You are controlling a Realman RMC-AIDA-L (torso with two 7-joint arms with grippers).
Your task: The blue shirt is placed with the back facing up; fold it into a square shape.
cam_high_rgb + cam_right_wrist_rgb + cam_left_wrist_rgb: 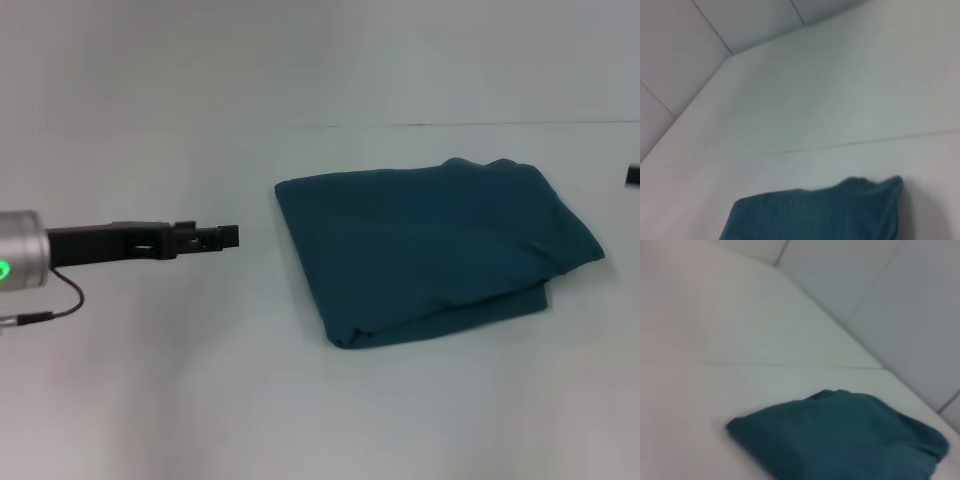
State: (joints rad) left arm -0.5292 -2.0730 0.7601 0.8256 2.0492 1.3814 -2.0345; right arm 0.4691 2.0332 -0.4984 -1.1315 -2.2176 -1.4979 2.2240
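A pale white table [200, 400] fills the scene, with a plain white wall [300, 60] behind it. On the left side, the left gripper [228, 237] reaches in level above the table, a black tool on a silver arm with a small green light; its fingers look close together and hold nothing. It is well apart from the cloth. Right of centre lies the blue shirt [430, 245], folded into a thick, roughly square bundle with its plain side up, the folded edges stacked along the near side and a rumpled corner at the far right. At the far right edge, only a dark sliver of the right gripper [633, 176] shows, so I cannot tell whether it is open or closed.
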